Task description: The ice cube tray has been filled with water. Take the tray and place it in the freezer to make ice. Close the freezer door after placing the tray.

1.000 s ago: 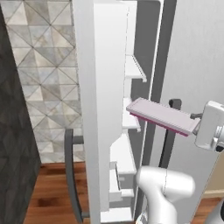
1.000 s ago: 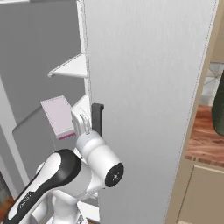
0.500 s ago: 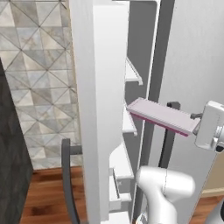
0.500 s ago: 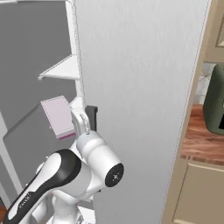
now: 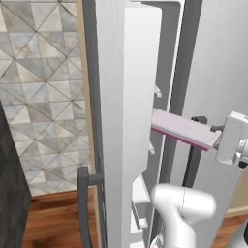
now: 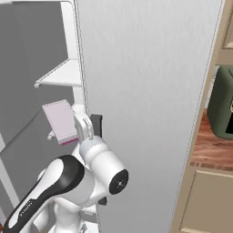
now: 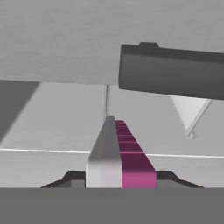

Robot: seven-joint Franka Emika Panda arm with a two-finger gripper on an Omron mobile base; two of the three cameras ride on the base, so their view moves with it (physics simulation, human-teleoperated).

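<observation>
Gripping one short end of the ice cube tray [image 5: 181,130], the hand [image 5: 220,138] is seen closed on it, the tray being held roughly level in the air. The tray's far end is pointed into the open freezer [image 5: 164,72], beside white inner shelves [image 6: 61,75]. The freezer door [image 5: 123,121] is seen standing open, edge-on, with its dark handle [image 5: 85,203] low down.

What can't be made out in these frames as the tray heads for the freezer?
- Left base view: the freezer's shelves, mostly hidden behind the open freezer door.
- Hand view: the hand's fingertips, cut off at the bottom edge beside the ice cube tray.
- Water in the tray: top face too plain to tell.
</observation>
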